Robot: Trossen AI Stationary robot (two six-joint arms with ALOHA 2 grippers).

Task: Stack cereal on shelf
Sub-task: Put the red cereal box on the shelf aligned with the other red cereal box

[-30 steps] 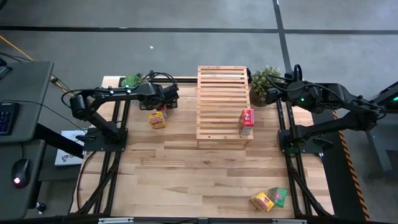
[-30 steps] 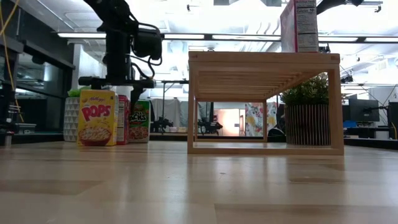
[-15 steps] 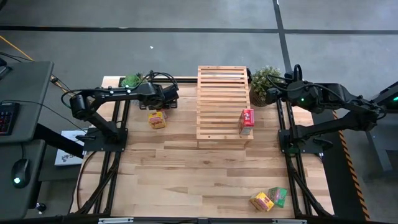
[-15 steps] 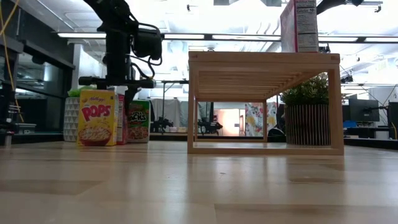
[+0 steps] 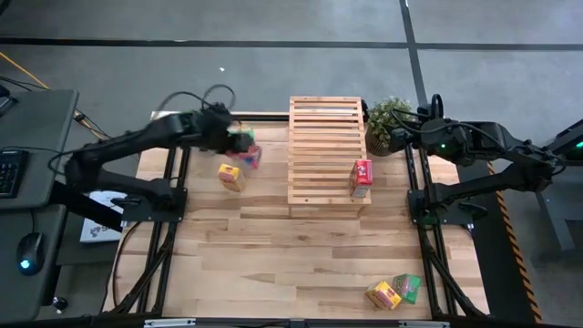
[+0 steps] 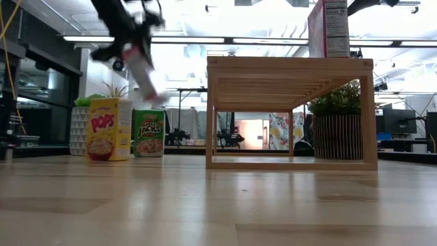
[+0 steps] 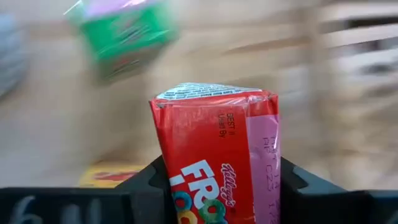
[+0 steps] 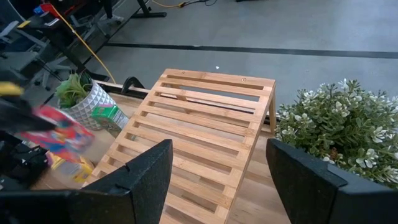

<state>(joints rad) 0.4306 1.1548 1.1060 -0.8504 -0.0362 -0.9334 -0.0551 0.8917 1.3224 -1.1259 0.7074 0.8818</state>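
My left gripper [image 7: 217, 186] is shut on a red cereal box [image 7: 217, 143], which is up in the air over the table's far left [image 5: 242, 146], [image 6: 145, 70]. Below it a yellow box [image 6: 108, 128], [image 5: 230, 176] and a green box [image 6: 150, 132] stand upright on the table. Another red box [image 5: 362, 178] stands on the right side of the wooden slatted shelf [image 5: 321, 146]. My right gripper [image 8: 217, 180] waits open, high beyond the shelf's far right corner, with nothing between its fingers. My left gripper pinches the red box between its two fingers [image 7: 148, 183], one on each of two opposite sides, at the box's end nearest the wrist [image 7: 186, 193]. The fingers slant down from above. The box is lifted clear of the table and tilted, its free end [image 6: 156, 92] pointing down toward the shelf.
A yellow box [image 5: 383, 294] and a green box [image 5: 407, 287] lie near the table's near right edge. A potted plant [image 5: 390, 123] stands by the shelf's far right corner, another [image 5: 193, 118] at the far left. Bare tabletop lies in front of the shelf.
My left gripper has shut on the red box that stood between the yellow and green boxes. It has then risen fast and tipped, lifting the box clear and tilting it. The yellow and green boxes have stayed standing. The right arm has kept still.
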